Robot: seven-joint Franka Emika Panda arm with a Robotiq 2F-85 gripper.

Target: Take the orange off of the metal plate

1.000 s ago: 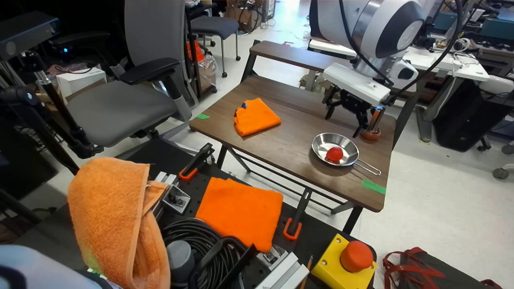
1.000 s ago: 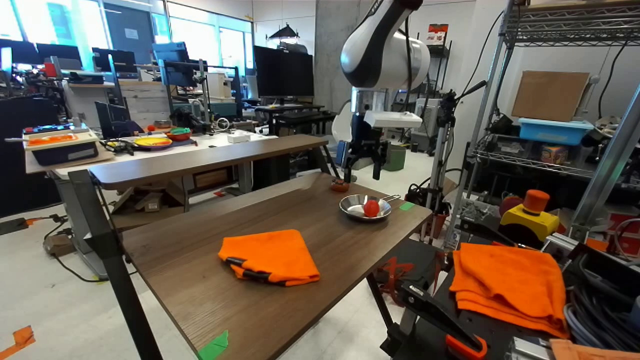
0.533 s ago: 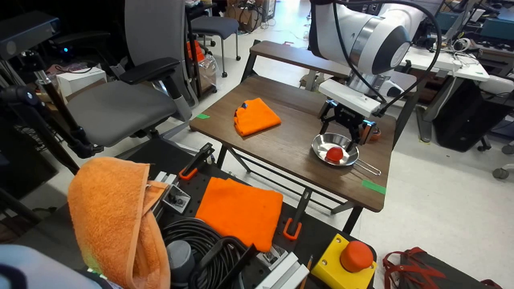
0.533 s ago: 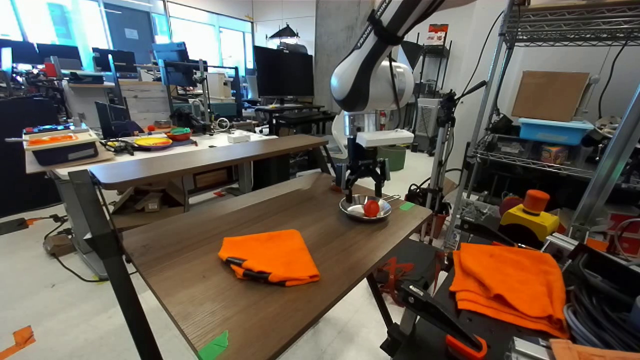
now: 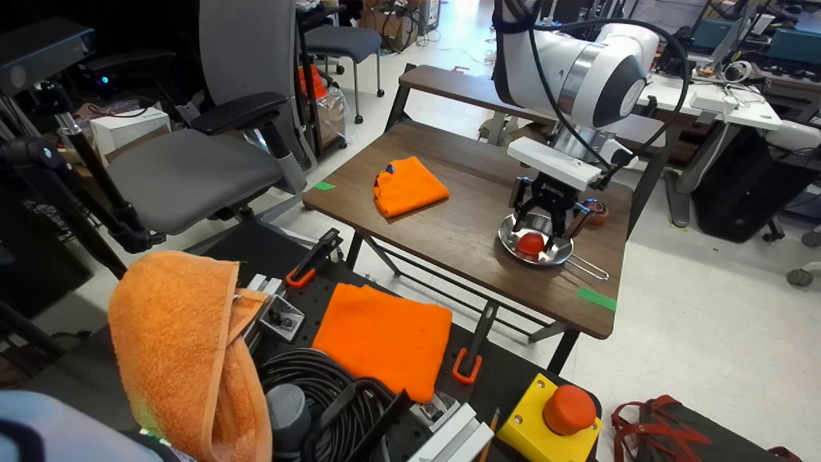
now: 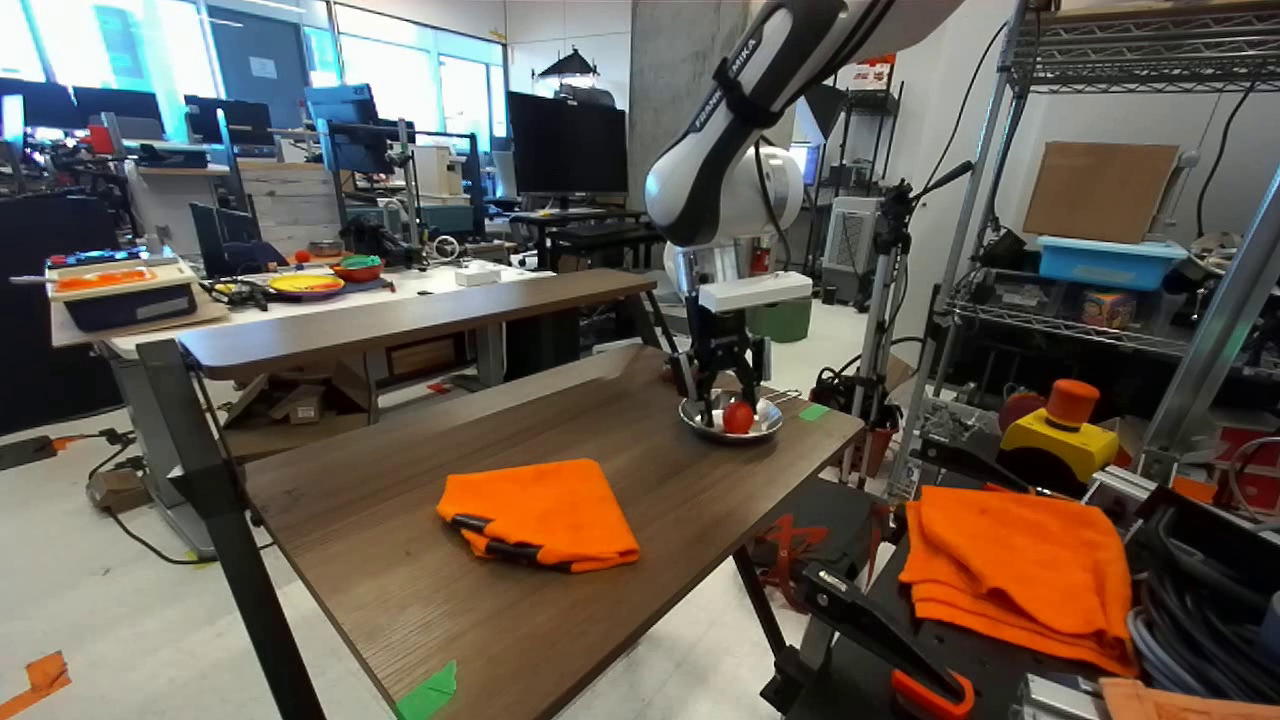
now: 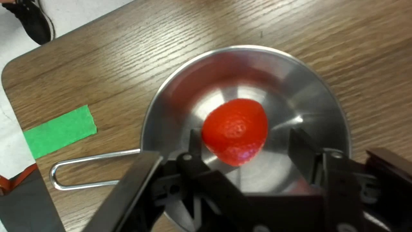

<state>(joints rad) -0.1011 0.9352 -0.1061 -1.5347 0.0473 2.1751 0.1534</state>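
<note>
The orange (image 7: 236,130), a small shiny red-orange fruit, rests inside the metal plate (image 7: 309,87), a round silver dish with a raised rim and wire handle. Both exterior views also show the orange (image 5: 530,244) in the plate (image 6: 690,425). My gripper (image 7: 245,132) reaches down into the dish with its jaws parted on either side of the fruit. In the wrist view the left finger (image 7: 195,141) lies right beside the orange, perhaps touching. A clear gap separates the right finger (image 7: 301,151) from it.
A folded orange cloth (image 5: 410,186) lies elsewhere on the brown table (image 6: 420,590). A reddish-brown round thing (image 5: 595,217) sits behind the plate. The wire handle (image 7: 93,158) points toward green tape (image 7: 61,130) near the table's edge. A raised shelf (image 6: 420,310) runs along one side.
The gripper has come down from above the table into the plate, and its fingers have drawn closer together. The orange has shifted slightly within the plate.
</note>
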